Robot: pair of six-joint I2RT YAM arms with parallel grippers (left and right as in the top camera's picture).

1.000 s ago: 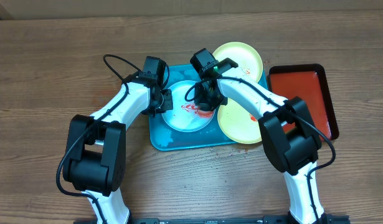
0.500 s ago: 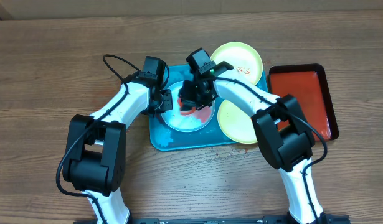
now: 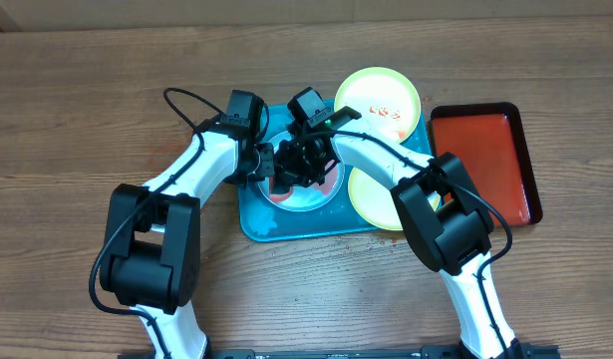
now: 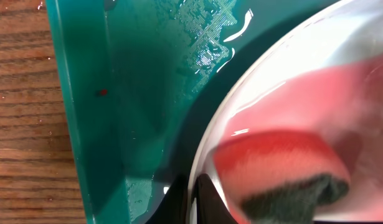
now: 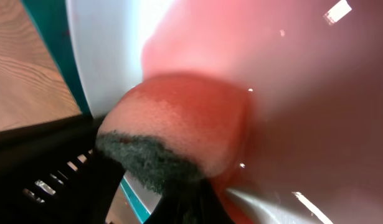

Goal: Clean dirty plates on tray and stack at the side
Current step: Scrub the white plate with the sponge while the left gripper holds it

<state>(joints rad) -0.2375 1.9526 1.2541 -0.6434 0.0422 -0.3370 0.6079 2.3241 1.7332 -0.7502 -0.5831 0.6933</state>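
Note:
The white plate [image 3: 308, 197] with a light-blue rim lies on the turquoise tray [image 3: 276, 227], smeared red. My left gripper [image 3: 265, 163] is shut on its left rim; in the left wrist view the fingertips [image 4: 192, 200] pinch the rim [image 4: 203, 155]. My right gripper [image 3: 300, 166] is shut on a pink sponge with a dark scouring side [image 5: 179, 134] and presses it on the plate's left part [image 5: 303, 93], close to my left gripper. The sponge also shows in the left wrist view [image 4: 278, 165]. One yellow-green plate [image 3: 382, 96] with red smears lies at the tray's back right. Another [image 3: 376, 199] lies at its right edge.
A smaller red tray [image 3: 490, 165] with a dark rim sits on the wooden table to the right of the plates. The turquoise tray's floor [image 4: 147, 81] is wet with droplets. Red specks lie on the table by the tray's front edge.
My right gripper has slid the sponge leftward across the white plate, up to my left gripper. The left gripper has kept its hold on the rim.

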